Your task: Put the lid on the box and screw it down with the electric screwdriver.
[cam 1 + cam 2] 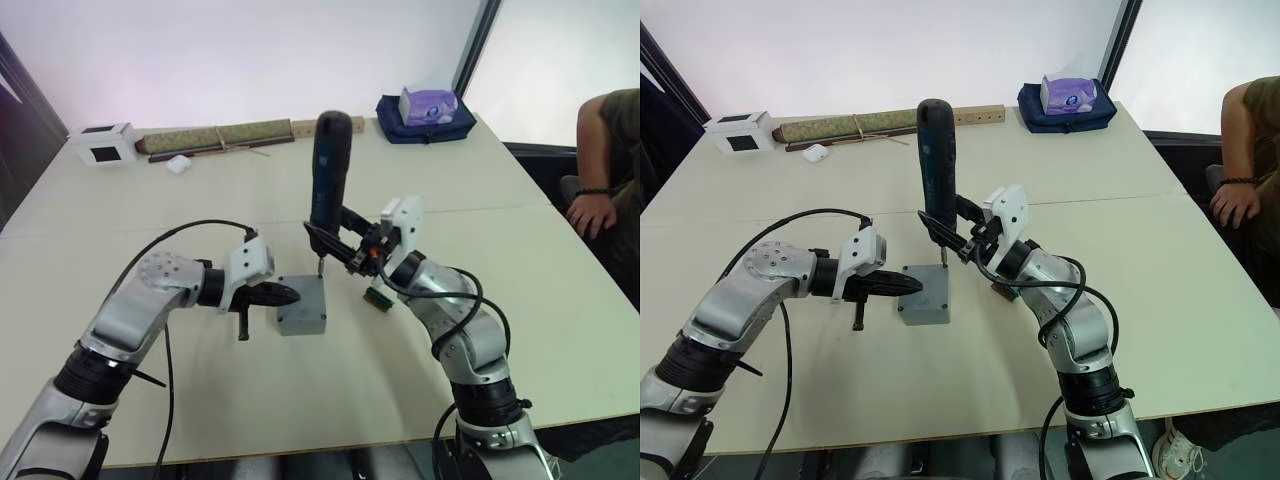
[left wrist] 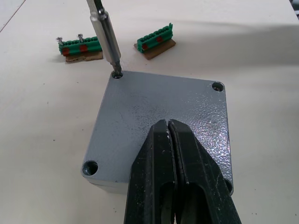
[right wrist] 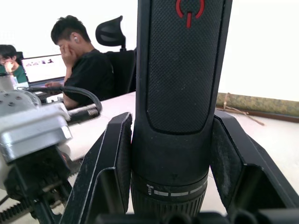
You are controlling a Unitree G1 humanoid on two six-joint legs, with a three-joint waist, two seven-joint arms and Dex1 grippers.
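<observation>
The grey lid (image 2: pixel 154 100) lies flat on the grey box (image 1: pixel 300 324) in the middle of the table. My left gripper (image 2: pixel 168 122) is shut, and its tips rest on the lid's top face. My right gripper (image 1: pixel 322 238) is shut on the black-blue electric screwdriver (image 1: pixel 330 170), which it holds upright over the box's far corner. The metal bit (image 2: pixel 106 35) stands in the corner screw hole (image 2: pixel 117 74). One of the other three corner holes has a screw in it; two look empty. The box's inside is hidden by the lid.
Two green terminal strips (image 2: pixel 79 45) (image 2: pixel 156 39) lie just to the right of the box. A white carton (image 1: pixel 105 143), a long roll (image 1: pixel 220 135) and a tissue pack on a blue bag (image 1: pixel 428 110) line the far edge. A person (image 1: pixel 605 170) sits at the right.
</observation>
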